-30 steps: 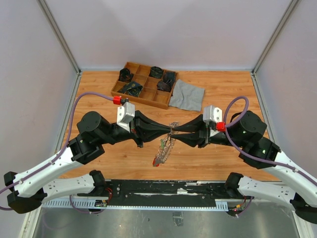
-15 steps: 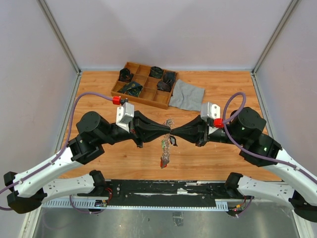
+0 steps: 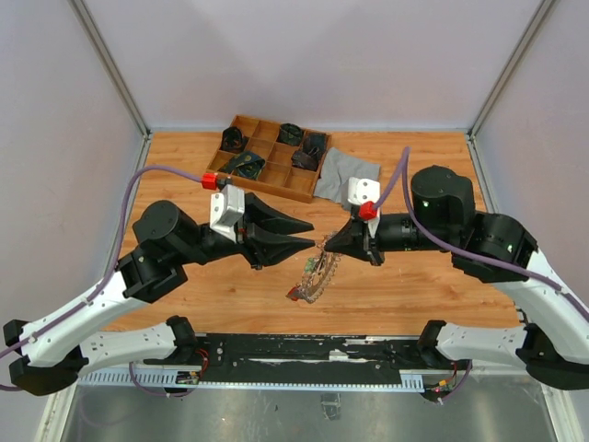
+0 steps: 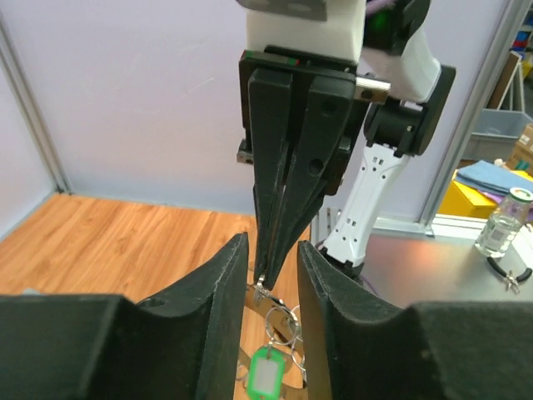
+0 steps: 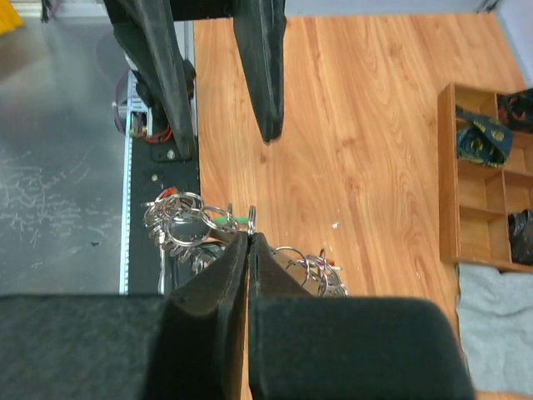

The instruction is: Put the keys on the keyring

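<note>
The keyring (image 3: 316, 273) is before the tray (image 3: 262, 186), cloth (image 3: 347, 177) right of tray.

Soft, even light from overhead lit the orange-brown wooden table (image 3: 414, 295), and only faint, short shadows lay on it. The scratched grey metal bench (image 5: 58, 192) beyond the table's near edge carried a dull sheen. In both wrist views the near black plastic fingers (image 4: 208, 325) were blurred, while the background was sharp.
</note>
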